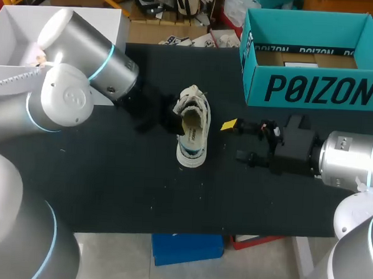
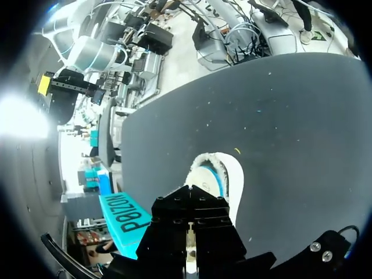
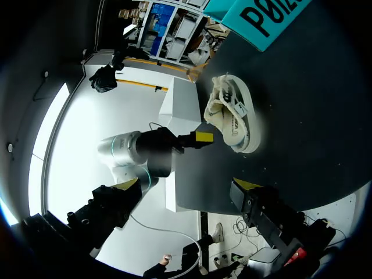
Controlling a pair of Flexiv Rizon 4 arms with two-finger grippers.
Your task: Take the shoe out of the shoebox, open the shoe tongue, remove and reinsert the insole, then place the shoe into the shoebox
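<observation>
Shoe sat mid-frame on the table, shoebox upper right; left end effector was at its tongue, grip impossible to tell, right end effector spread wide nearby, so a one-sided tug could've just dragged the unbraced shoe.

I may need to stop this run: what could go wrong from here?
The left gripper is at one side of the white sneaker, which rests loose on the black table; a push might slide or tip it. The right gripper, open, stands apart on the other side, bracing nothing.
</observation>
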